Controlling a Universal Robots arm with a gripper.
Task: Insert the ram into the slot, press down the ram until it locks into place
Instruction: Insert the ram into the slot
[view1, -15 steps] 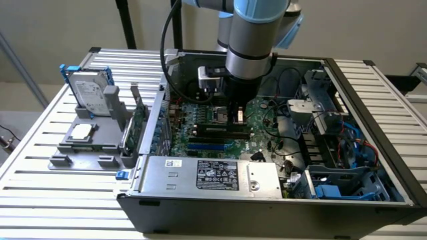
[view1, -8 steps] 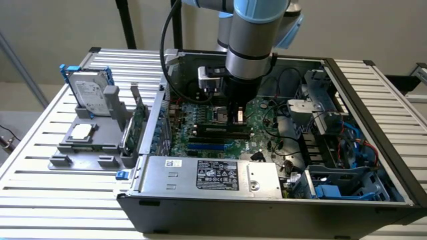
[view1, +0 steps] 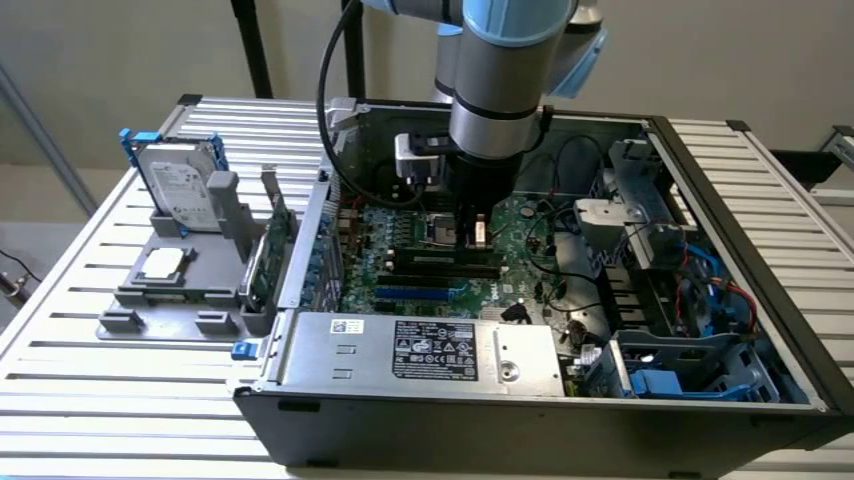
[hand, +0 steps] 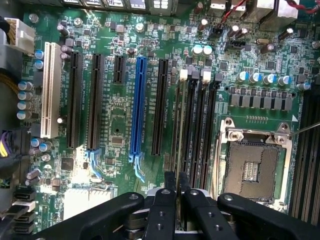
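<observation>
Gripper (hand: 176, 184) closest in the wrist view: fingers drawn nearly together, pinching the ram (hand: 180, 125) by its upper edge near mid-length. The ram shows edge-on as a thin pale line running away from the fingertips.

Handling judgement: light, stiff, thin board. It is fragile at the chips and contact edge, so it is best held by the bare top edge or short ends and pressed straight down, never twisted.

The ram lies along the slot (hand: 175, 120), the outermost of the parallel black sockets, on the side toward the blue connector (hand: 139, 105). Cannot tell whether it is seated or just above. White latches sit at the far end of the bank.

Beyond lies the motherboard (hand: 120, 115), with the silver processor socket (hand: 252, 165) open and empty.

Containers, exterior view: the open computer case (view1: 747, 200) holds the board and a power supply (view1: 414, 345) at its near side. A grey tray (view1: 147, 300) at the exterior view's left holds a hard drive (view1: 180, 185), a processor chip (view1: 163, 263) and an upright green card (view1: 276, 240).
</observation>
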